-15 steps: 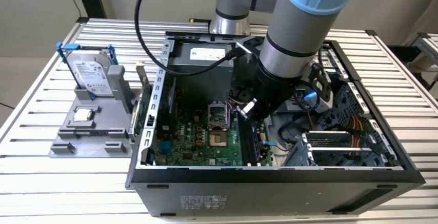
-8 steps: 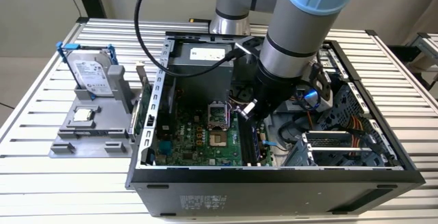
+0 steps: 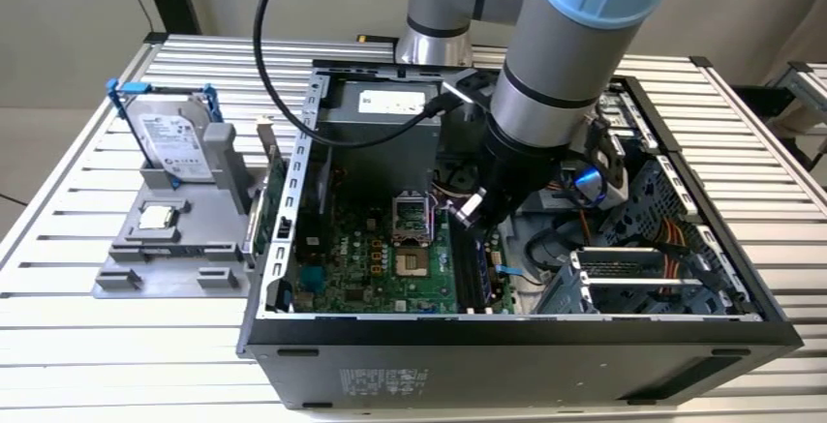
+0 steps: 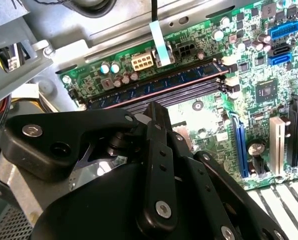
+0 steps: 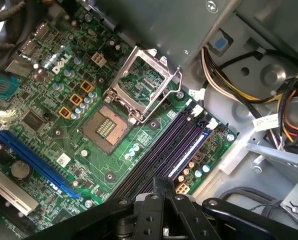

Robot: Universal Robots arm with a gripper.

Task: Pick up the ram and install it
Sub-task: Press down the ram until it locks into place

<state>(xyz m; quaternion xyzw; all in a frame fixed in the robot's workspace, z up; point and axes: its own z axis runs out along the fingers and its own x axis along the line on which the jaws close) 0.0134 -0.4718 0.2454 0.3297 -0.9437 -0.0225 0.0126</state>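
The ram (image 4: 153, 87) sits in its slot just beyond the gripper (image 4: 156, 112)

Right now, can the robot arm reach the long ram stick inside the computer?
Probably yes. The gripper hangs inside the open case, just above the ram, which stands on edge on the motherboard. In the second wrist view nothing lies between them.
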